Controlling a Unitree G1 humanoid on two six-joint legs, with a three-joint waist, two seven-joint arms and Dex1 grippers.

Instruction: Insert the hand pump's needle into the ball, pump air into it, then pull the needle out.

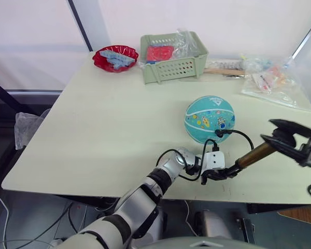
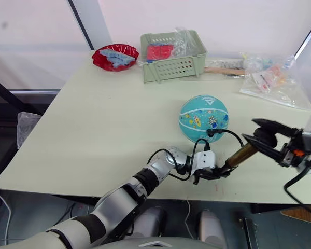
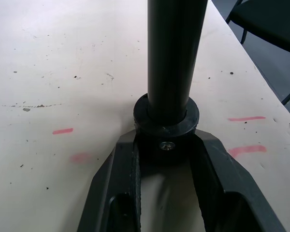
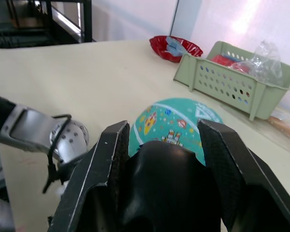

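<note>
The teal ball (image 1: 209, 118) rests on the table's right half. The hand pump (image 1: 256, 154) lies slanted in front of it, bronze cylinder between my two grippers. My left gripper (image 1: 213, 175) is shut on the pump's black base collar (image 3: 166, 121). My right gripper (image 1: 270, 133) is shut on the black handle (image 4: 166, 193) at the pump's other end, with the ball just beyond it. The thin black hose (image 1: 243, 135) loops from the base up to the ball. The needle's black fitting (image 1: 219, 133) sits against the ball's lower right side; the pin itself is hidden.
A green basket (image 1: 173, 63) and a red bowl (image 1: 115, 57) stand at the back of the table (image 1: 103, 129). Plastic bags (image 1: 272, 80) lie at the back right. The table's front edge runs just below the left gripper.
</note>
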